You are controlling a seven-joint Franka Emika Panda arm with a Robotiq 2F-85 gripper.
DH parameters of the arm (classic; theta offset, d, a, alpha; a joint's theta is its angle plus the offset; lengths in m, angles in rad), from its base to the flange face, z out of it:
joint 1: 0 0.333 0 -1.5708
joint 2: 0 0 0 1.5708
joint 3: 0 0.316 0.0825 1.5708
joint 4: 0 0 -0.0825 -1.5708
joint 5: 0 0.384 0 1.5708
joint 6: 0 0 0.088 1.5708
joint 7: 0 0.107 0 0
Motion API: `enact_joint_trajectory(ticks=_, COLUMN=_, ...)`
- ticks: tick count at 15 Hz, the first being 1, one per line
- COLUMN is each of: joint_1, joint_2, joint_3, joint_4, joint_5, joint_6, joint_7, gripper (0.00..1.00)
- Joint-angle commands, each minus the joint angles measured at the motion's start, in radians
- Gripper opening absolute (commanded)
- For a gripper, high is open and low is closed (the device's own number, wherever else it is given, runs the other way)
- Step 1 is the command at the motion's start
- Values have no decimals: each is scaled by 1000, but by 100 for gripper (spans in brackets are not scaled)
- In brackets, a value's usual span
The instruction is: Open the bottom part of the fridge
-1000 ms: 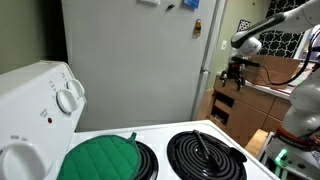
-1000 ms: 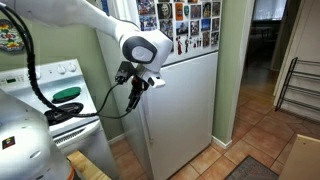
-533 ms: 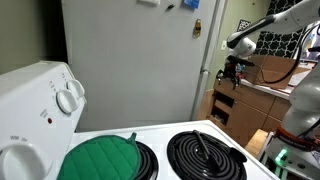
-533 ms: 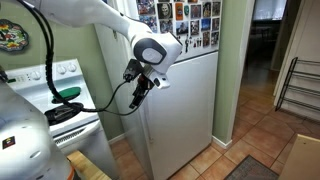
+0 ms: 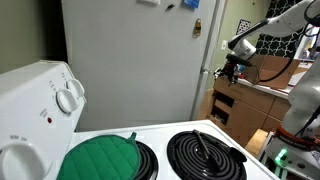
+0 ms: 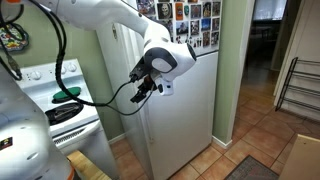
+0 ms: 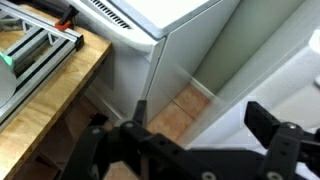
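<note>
The gripper [image 6: 146, 90] hangs at the upper edge of the bottom part of the fridge [image 6: 188, 118] — the white door below the magnets. In the wrist view its fingers [image 7: 99, 141] stand wide apart, holding nothing — the fridge [image 5: 130, 60] rises to the right of the stove [image 5: 30, 95]

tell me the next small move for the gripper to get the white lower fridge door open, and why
Probably ease the black gripper onto the side edge of the white lower fridge door to hook it. In the wrist view its fingers stand apart, holding nothing, and in an exterior view it hangs close by that edge, with the door not swung out.
</note>
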State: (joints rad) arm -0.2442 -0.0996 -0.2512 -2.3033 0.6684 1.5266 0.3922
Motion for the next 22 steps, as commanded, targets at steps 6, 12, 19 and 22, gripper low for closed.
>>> enact_joint_trajectory(ticks=6, joint_1=-32, joint_2=210, joint_3=-32, joint_4=120, joint_5=256, joint_6=-238, joint_7=180, gripper=100)
enact_joint_trajectory(ticks=12, joint_1=-40, joint_2=252, joint_3=-54, joint_4=98, joint_5=481, joint_6=-185, joint_7=368, gripper=100)
enact_joint_trajectory(ticks=19, joint_1=-31, joint_2=272, joint_3=-52, joint_4=76, joint_5=577, joint_6=-165, joint_7=465, gripper=100)
enact_joint_trajectory(ticks=22, joint_1=-27, joint_2=266, joint_3=-52, joint_4=59, joint_5=587, joint_6=-132, joint_7=458, gripper=100)
